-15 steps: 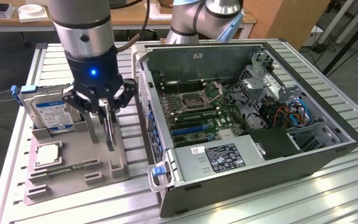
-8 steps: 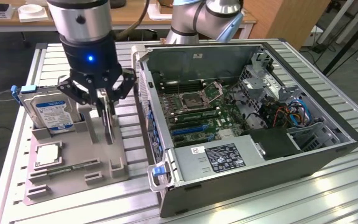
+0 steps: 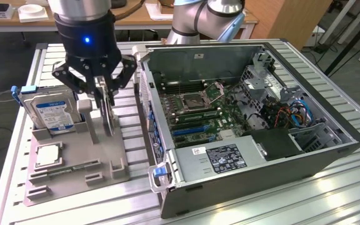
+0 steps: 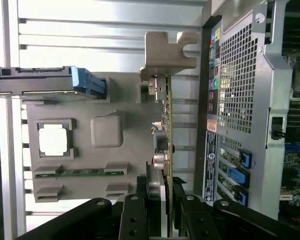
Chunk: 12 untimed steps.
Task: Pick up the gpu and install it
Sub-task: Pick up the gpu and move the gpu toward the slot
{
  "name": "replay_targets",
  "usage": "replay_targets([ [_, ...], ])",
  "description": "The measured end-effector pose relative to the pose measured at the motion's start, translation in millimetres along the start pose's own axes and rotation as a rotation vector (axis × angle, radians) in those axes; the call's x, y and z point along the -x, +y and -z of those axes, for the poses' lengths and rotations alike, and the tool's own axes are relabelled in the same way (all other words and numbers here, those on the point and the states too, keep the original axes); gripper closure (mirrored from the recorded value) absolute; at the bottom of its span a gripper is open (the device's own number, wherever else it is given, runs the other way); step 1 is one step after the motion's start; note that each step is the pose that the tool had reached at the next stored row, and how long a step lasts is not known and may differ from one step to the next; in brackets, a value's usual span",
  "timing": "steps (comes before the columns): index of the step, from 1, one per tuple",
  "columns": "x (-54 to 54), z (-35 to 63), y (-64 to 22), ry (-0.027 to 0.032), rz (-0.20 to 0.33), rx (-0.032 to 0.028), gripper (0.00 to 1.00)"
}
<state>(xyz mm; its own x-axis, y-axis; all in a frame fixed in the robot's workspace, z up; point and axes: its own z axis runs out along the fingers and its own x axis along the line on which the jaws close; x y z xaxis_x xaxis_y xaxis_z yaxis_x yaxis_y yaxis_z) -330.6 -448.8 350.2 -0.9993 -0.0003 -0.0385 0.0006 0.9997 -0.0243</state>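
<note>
Item held: gpu (image 3: 109, 114) (image 4: 166, 125) — thin flat green circuit card with a black fan cooler on one face and a metal end bracket (image 4: 166, 56).
Holder: black two-finger gripper (image 3: 105, 96) (image 4: 161, 189), clenched on the gpu from above with one finger on each flat face. This grip keeps the card on edge.
Position of gpu: on edge over its slot in the grey moulded parts tray (image 3: 67, 185), beside a grey upright post. Whether its lower edge has left the slot cannot be told.
Tray, contents: boxy silver hard drive (image 3: 50, 110) with a blue-white label, upright in a cradle at 9 o'clock of the gpu in the exterior view. A square silver processor chip (image 3: 47, 155) lies in a recess at 7 o'clock, and a narrow green memory stick (image 3: 67, 171) at 5 o'clock of the chip. The fitted pockets likely fix each part's place.
Destination container: open dark-grey computer case (image 3: 273, 180) at 3 o'clock of the gpu, lying with its side panel off — the interior can be reached from above.
Case, contents: green motherboard (image 3: 198, 117) with blue expansion slots (image 3: 189, 130), no card seen in them; grey power supply (image 3: 224, 157); coloured cables (image 3: 292, 115).
Support: slatted aluminium counter (image 3: 330, 201), with tray and case side by side.
Task standing: card grasped, not yet in the case.
</note>
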Motion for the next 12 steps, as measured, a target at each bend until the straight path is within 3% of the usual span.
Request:
replay_targets([
  [5, 0.8, 15.3, -0.2, 0.0000, -0.001, 0.0000, 0.71],
  [12, 8.5, 21.3, -0.3, 0.0001, -0.005, -0.0002, 0.71],
])
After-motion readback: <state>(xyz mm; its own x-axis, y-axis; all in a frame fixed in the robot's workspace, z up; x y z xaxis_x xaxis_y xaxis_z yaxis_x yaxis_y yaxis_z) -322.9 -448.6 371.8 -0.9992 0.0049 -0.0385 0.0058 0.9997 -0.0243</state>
